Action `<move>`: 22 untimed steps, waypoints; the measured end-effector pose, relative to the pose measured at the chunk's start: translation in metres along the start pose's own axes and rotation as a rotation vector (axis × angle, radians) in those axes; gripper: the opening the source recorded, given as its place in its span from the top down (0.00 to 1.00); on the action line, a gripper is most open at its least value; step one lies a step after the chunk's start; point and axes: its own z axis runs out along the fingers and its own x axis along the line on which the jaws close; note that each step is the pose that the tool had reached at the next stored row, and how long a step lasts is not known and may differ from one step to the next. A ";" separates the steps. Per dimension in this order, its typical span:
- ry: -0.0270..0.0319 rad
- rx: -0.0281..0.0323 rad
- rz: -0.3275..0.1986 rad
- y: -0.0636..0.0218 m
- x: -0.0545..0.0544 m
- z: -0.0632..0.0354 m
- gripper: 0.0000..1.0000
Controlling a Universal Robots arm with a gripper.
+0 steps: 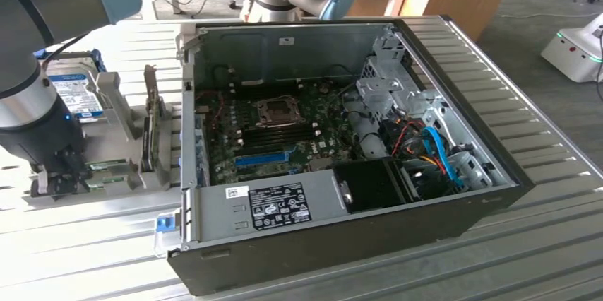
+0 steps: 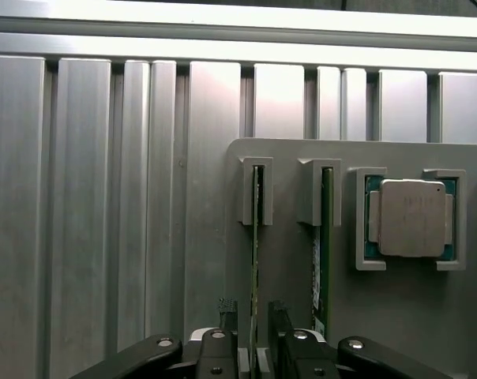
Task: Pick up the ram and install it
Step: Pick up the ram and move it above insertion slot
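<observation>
Wrist view: ram (image 2: 255, 237) standing on edge in grey holder (image 2: 290, 276) slot, between gripper (image 2: 253, 309) fingers slightly apart, slim gap each side, unclamped. Second stick (image 2: 322, 237) just beside, processor (image 2: 412, 217) beyond; holder's edge near, open ribbed table (image 2: 104, 205) past it.

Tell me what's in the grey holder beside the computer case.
The grey holder carries the ram on edge between the open gripper's fingers, a second stick in the next slot, and a processor in a pocket. The gripper covers both sticks' near ends.

Bright even overhead light, glare on ribbed metal table (image 2: 278, 95), computer case (image 1: 282, 46) interior dim
</observation>
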 end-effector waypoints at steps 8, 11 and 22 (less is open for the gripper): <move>0.0000 -0.0014 0.000 -0.0088 0.000 -0.0002 0.70; 0.0001 -0.0016 0.000 -0.0106 0.000 -0.0003 0.70; 0.0001 -0.0016 0.000 -0.0121 0.000 -0.0004 0.70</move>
